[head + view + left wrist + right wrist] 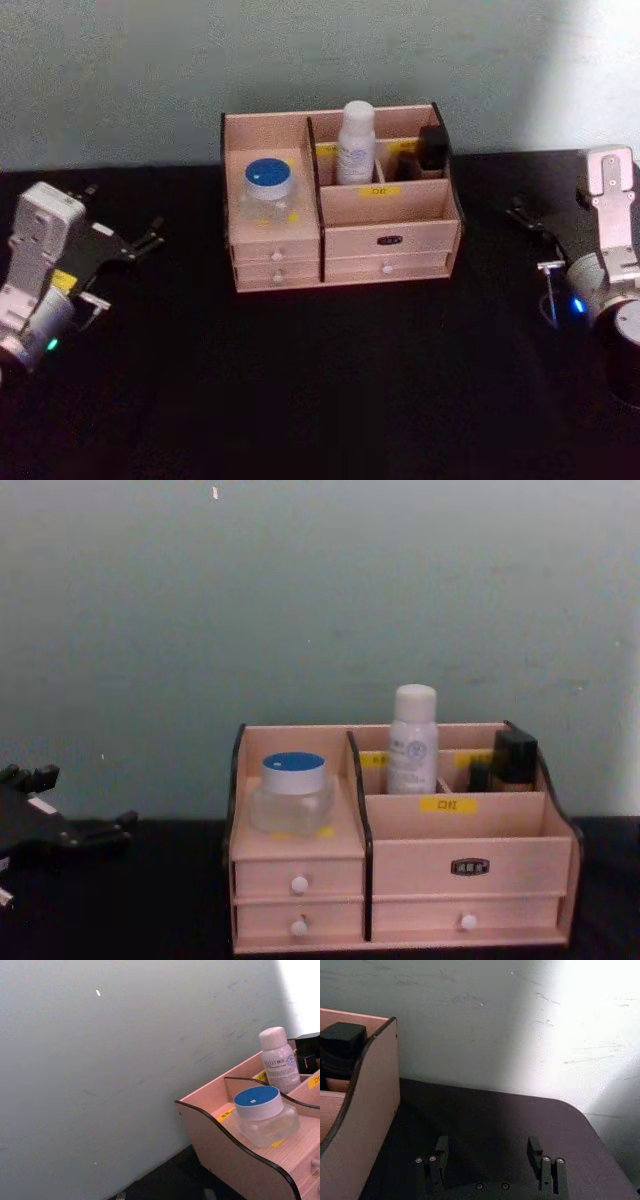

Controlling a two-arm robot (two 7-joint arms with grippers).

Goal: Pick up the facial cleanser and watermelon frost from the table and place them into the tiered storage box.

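Box: the light pinkish wooden tiered storage box (385, 240) stands at 12 o'clock on the black table (320, 400).
Contents: a white capped bottle (355, 145) upright in a rear compartment; a clear blue-lidded jar (268, 195) on the left tier.
Left pincer (140, 243): at 9 o'clock, fingers apart, empty.
Right pincer (490, 1152): at 3 o'clock, fingers apart, empty.
Risk: the tall bottle would probably tip if an arm brushes the box.

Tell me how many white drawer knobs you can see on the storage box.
3 on the tiered storage box: two stacked on the left drawers, one on the bottom right drawer. The upper right drawer carries a dark label.
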